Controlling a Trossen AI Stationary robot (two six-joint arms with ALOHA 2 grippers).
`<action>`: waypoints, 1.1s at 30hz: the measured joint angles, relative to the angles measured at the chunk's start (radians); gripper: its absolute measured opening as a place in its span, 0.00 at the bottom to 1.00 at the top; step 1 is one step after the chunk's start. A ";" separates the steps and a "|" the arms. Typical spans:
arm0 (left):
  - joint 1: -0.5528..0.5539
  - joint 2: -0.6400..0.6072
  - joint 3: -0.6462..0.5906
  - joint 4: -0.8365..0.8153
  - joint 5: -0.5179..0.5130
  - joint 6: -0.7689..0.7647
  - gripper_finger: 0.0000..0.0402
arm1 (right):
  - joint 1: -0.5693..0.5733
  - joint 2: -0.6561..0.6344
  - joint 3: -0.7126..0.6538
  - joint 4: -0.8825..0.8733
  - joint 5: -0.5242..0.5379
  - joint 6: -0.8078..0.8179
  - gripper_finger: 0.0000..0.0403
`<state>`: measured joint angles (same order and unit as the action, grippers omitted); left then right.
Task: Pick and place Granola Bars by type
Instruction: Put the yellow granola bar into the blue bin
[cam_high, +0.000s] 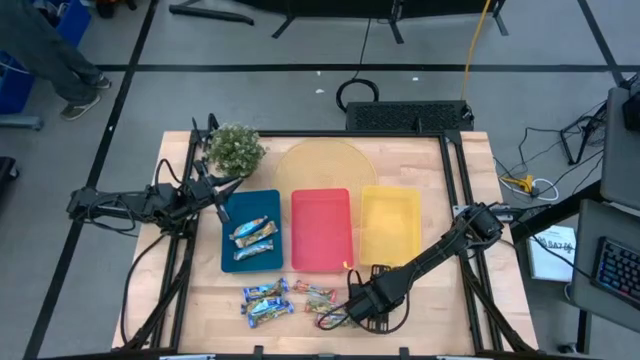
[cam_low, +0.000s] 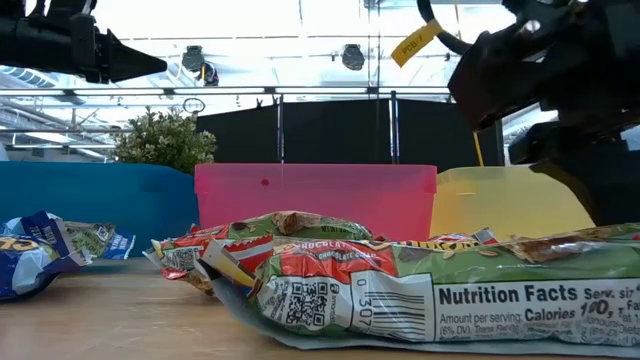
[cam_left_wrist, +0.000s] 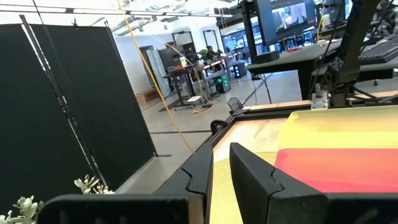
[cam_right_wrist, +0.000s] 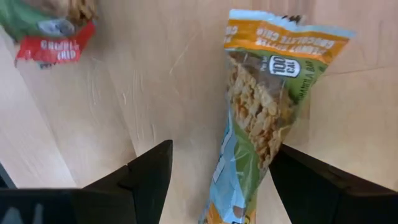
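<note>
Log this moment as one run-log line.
right hand: open, straddling orange-teal bar | left hand: empty, above blue tray | blue tray: three blue-white bars

Robotics lab, framed wooden table (cam_high: 420, 160), black partition screen (cam_left_wrist: 68, 106), monitor (cam_left_wrist: 289, 17), desks with equipment, loose floor cables.

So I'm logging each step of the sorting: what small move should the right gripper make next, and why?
Probably close. The right gripper is open low over the table, its fingers either side of the orange-teal bar, which lies loose.
</note>
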<state>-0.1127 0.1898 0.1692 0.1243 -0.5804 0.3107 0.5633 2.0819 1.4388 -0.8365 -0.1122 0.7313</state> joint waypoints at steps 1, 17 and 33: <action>0.000 0.000 0.000 -0.001 0.000 0.000 0.16 | -0.003 0.000 -0.016 0.013 0.002 0.014 0.63; 0.000 0.000 0.000 -0.001 0.000 -0.002 0.16 | -0.007 0.003 -0.050 0.055 0.049 0.034 0.16; 0.000 0.000 0.000 0.000 -0.005 0.000 0.16 | -0.066 -0.151 0.223 -0.060 0.108 -0.130 0.09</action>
<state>-0.1125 0.1898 0.1692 0.1244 -0.5854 0.3111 0.4972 1.9306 1.6620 -0.8961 -0.0038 0.6012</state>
